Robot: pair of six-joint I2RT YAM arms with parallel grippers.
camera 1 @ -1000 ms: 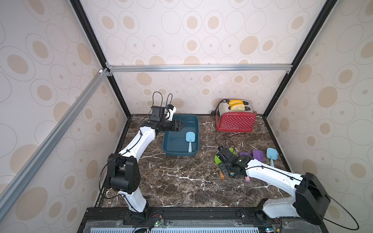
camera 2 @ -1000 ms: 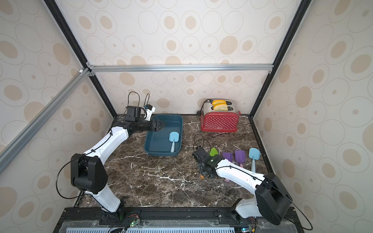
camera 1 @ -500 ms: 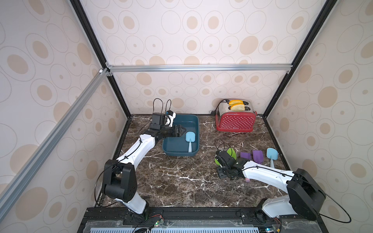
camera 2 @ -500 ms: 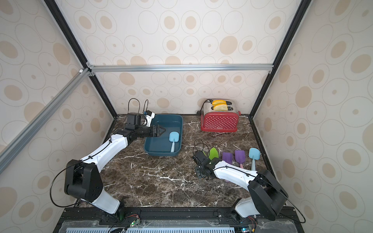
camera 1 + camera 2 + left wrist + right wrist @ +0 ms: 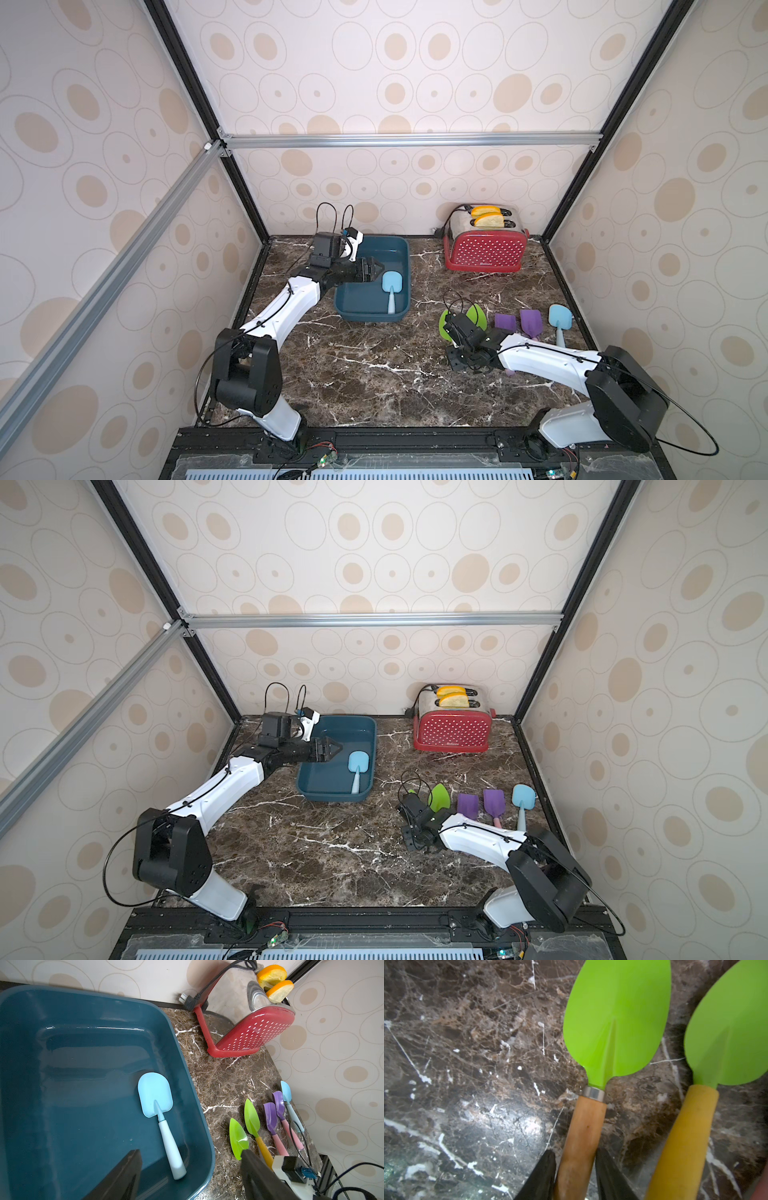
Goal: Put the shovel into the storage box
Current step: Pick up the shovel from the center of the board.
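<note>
Green leaf-bladed shovel with wooden handle [image 5: 614, 1022]: lies on dark marble table [image 5: 353, 365], at 4 o'clock from dark teal plastic storage box [image 5: 361, 301]. Long axis roughly 12–6; blade tip toward 12, handle toward 6. Right gripper [image 5: 574, 1152]: closing around handle, fingertips not yet touching both sides. Left gripper [image 5: 190, 1152]: jaws wide, empty, above box's 9 o'clock side. Light blue shovel [image 5: 391, 284] inside box, blade toward 12.

Bright, even light fills both top views, and the frame lines bow at the edges. At eleven o'clock on the table [image 5: 374, 374], the storage box [image 5: 361, 297] flashes white glare streaks off its floor. Close up, the green shovel [image 5: 614, 1022] blurs soft, with a pale sheen on the marble beside it.
</note>
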